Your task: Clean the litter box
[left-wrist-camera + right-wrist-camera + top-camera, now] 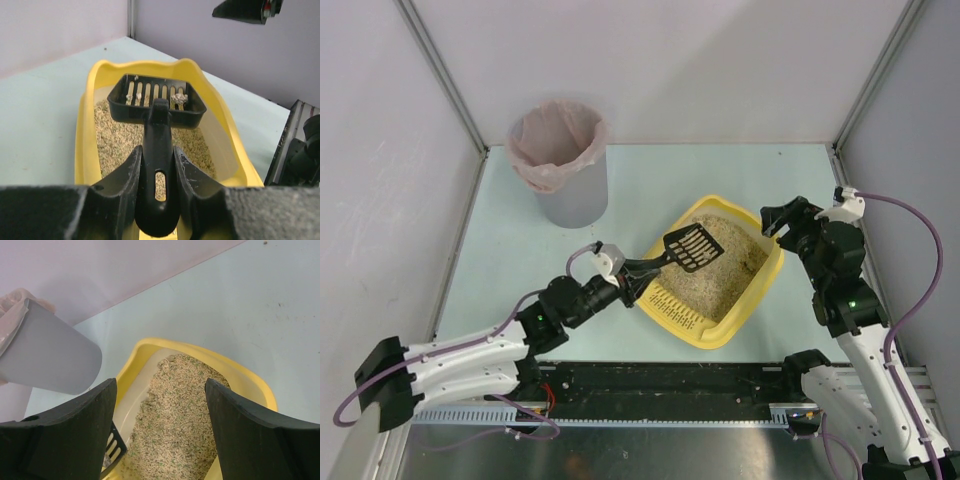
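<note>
Left gripper [157,155]: jaws clamped on the handle of the black litter scoop [156,102], gripping near the handle's tail end. The scoop head is raised above the litter [117,140] and roughly level, pointing to 12 o'clock in the wrist view.

Two pale lumps [179,98] rest on the slots. They are probably clumps, but too small for me to be sure.

The litter box [720,335] sits on the table [520,260] right of centre, between the arms. The lined grey bin [565,165] is at 10 o'clock from it, well apart.

Right gripper [160,395]: fingers wide apart, nothing held, hovering over the box's 2 o'clock corner.

Plan for the carry:
- I'd hold the head level.
- Shake it lightly over the box so loose grains drop through.
- Swing to 10 o'clock and tip only once above the bin mouth.
</note>
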Available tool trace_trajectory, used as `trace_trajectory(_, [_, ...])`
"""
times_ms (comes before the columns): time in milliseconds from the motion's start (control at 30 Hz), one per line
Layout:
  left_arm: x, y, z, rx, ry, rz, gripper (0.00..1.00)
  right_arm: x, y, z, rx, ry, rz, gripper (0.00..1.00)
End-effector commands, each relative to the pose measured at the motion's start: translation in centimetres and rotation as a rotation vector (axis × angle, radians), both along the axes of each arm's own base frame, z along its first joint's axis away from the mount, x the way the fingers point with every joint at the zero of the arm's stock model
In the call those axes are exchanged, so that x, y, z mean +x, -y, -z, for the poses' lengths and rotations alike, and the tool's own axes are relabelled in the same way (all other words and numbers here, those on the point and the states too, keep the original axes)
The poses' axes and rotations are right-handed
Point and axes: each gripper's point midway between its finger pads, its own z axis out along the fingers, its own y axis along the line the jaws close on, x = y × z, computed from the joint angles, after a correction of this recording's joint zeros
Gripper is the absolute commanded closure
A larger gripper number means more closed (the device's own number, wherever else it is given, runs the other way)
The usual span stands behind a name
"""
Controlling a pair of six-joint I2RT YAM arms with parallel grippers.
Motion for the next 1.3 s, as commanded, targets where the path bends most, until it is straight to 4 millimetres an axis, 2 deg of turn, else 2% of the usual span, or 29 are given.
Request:
trace_trajectory(0, [-0.1, -0.4, -2.5, 0.068, -0.001, 0.011, 1.00, -0.1, 0.3, -0.7, 0.003, 0.025, 0.016, 0.24])
trace_trajectory(33, [0.0, -0.5, -2.8, 0.084, -0.005, 0.009, 1.00, -0.1, 0.3, -0.7, 0.003, 0.027, 0.016, 0.24])
trace_trajectory(67, [0.1, -0.5, -4.3, 0.081, 0.005, 0.007, 1.00, -0.1, 0.3, -0.7, 0.001, 0.027, 0.017, 0.24])
trace_trajectory(100, [0.2, -0.8, -3.4, 0.133, -0.024, 0.002, 1.00, -0.1, 0.3, -0.7, 0.000, 0.029, 0.018, 0.24])
trace_trajectory(133, [0.4, -1.0, -3.7, 0.144, -0.030, -0.003, 1.00, -0.2, 0.3, -0.8, 0.002, 0.032, 0.017, 0.24])
trace_trajectory(333, [2.1, -3.5, -7.0, 0.169, -0.061, -0.059, 1.00, -0.3, 0.5, -0.8, -0.006, 0.032, 0.022, 0.24])
trace_trajectory(533, [4.3, -6.4, -10.9, 0.162, -0.034, -0.118, 1.00, -0.3, 0.7, -0.7, -0.019, 0.029, 0.029, 0.24])
trace_trajectory(567, [4.4, -6.8, -12.2, 0.161, -0.007, -0.128, 1.00, -0.3, 0.8, -0.6, -0.022, 0.025, 0.032, 0.24])
trace_trajectory(667, [6.0, -9.1, -14.4, 0.160, 0.038, -0.231, 1.00, -0.4, 0.8, -0.6, -0.025, 0.025, 0.032, 0.24])
trace_trajectory(733, [7.6, -11.0, -15.2, 0.187, 0.066, -0.307, 1.00, -0.3, 0.7, -0.5, -0.023, 0.025, 0.029, 0.24])
trace_trajectory(767, [8.1, -11.9, -16.2, 0.194, 0.078, -0.337, 1.00, -0.3, 0.6, -0.6, -0.022, 0.026, 0.021, 0.24])
trace_trajectory(800, [9.6, -13.3, -16.3, 0.207, 0.062, -0.393, 1.00, -0.3, 0.6, -0.8, -0.020, 0.032, 0.020, 0.24])
trace_trajectory(833, [10.3, -14.1, -16.5, 0.215, 0.051, -0.415, 1.00, -0.3, 0.5, -0.7, -0.017, 0.030, 0.017, 0.24])
trace_trajectory(867, [10.7, -15.0, -17.6, 0.214, 0.053, -0.439, 1.00, -0.4, 0.4, -0.8, -0.012, 0.033, 0.010, 0.24])
trace_trajectory(900, [11.7, -16.5, -17.9, 0.222, 0.046, -0.494, 1.00, -0.4, 0.3, -0.9, -0.011, 0.034, 0.006, 0.24])
trace_trajectory(933, [12.8, -17.0, -17.4, 0.244, 0.026, -0.521, 1.00, -0.4, 0.2, -0.8, -0.009, 0.034, 0.003, 0.24])
trace_trajectory(967, [13.1, -17.9, -18.5, 0.251, 0.039, -0.551, 1.00, -0.5, 0.2, -0.9, -0.008, 0.037, 0.000, 0.24])
trace_trajectory(1000, [14.1, -19.2, -18.5, 0.266, 0.026, -0.609, 1.00, -0.5, 0.1, -0.9, -0.008, 0.038, -0.005, 0.24])
trace_trajectory(1033, [15.3, -19.6, -17.9, 0.291, 0.007, -0.635, 1.00, -0.5, 0.1, -0.9, -0.006, 0.038, -0.005, 0.24])
trace_trajectory(1100, [16.6, -21.2, -18.5, 0.341, 0.016, -0.711, 1.00, -0.5, 0.0, -0.8, -0.007, 0.038, -0.010, 0.24])
trace_trajectory(1133, [18.1, -21.5, -17.5, 0.380, -0.008, -0.730, 1.00, -0.5, 0.0, -0.8, -0.006, 0.041, -0.013, 0.24])
trace_trajectory(1167, [18.6, -21.8, -18.1, 0.404, 0.000, -0.736, 1.00, -0.5, -0.1, -0.8, -0.006, 0.042, -0.014, 0.24])
trace_trajectory(1267, [20.7, -22.6, -17.6, 0.516, -0.032, -0.748, 1.00, -0.5, -0.1, -0.7, -0.007, 0.044, -0.020, 0.23])
